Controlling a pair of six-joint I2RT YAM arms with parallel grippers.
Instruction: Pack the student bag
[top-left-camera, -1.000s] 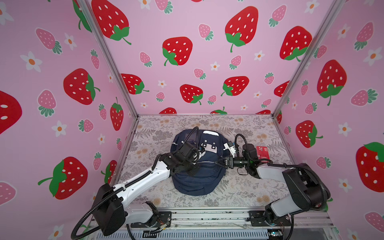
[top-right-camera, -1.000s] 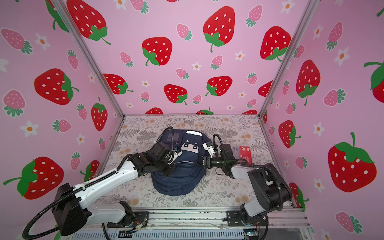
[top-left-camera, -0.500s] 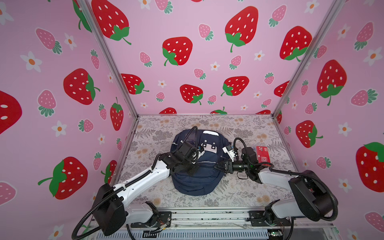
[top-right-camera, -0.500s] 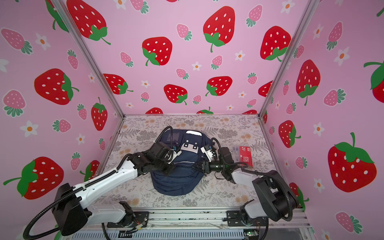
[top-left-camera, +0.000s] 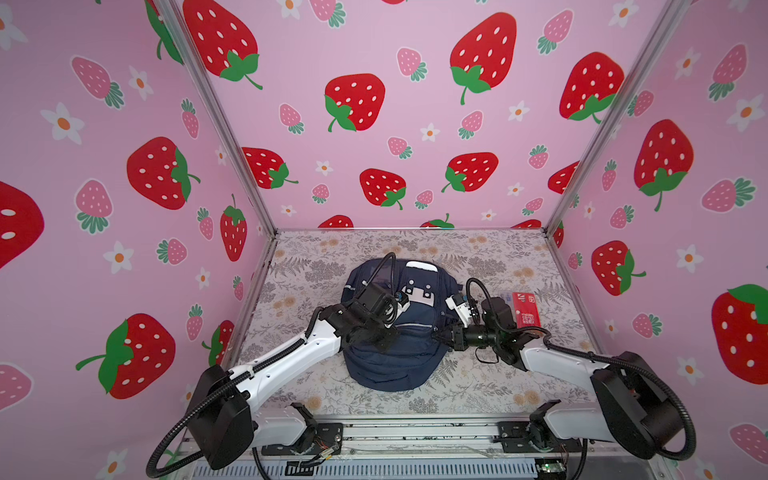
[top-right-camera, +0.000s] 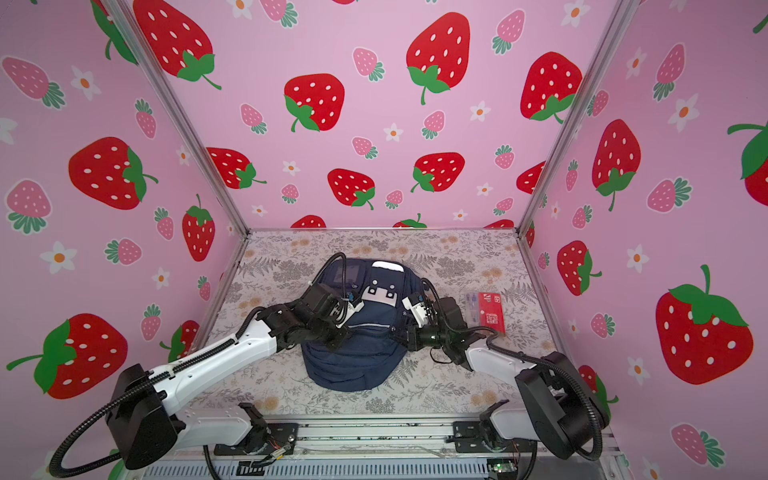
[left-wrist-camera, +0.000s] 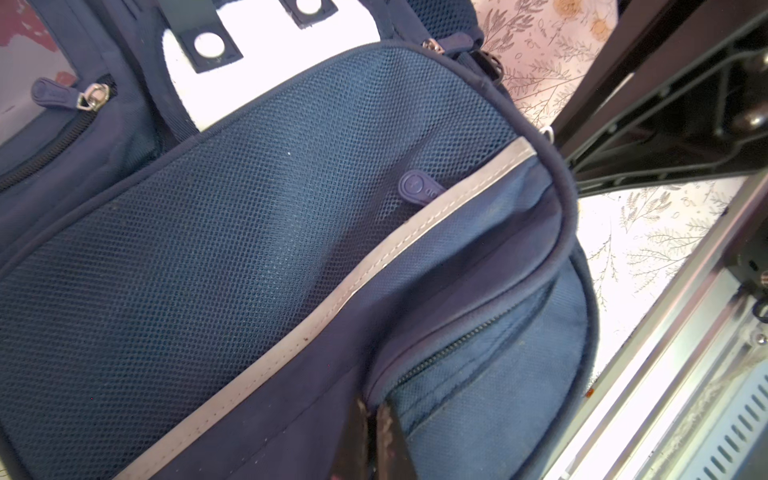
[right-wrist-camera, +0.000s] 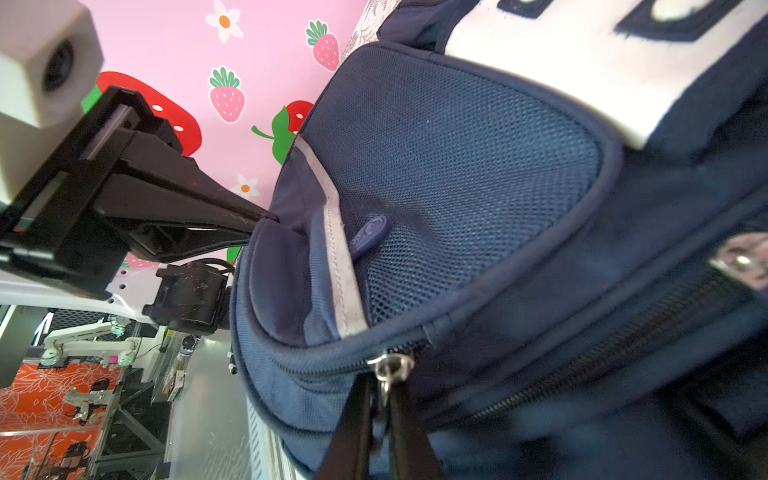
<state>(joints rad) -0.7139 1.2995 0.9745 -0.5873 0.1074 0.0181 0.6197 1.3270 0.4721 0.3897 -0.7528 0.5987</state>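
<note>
Mostly navy student bag (top-left-camera: 390, 357), white face patch (top-left-camera: 419, 293)

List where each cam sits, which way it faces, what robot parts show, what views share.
Top views: high at the front above the arm bases, looking down toward the back wall; both arms show, flanking the student bag.
Left wrist: on the left arm, looking along the left tool at the bag's mesh pocket; its shut fingertips show, pinching fabric; part of the right tool also shows.
Right wrist: on the right arm, looking along the right tool, closing on a zip pull; the left tool also shows.
Shared: both wrist views catch the mesh pocket and silver stripe.
</note>
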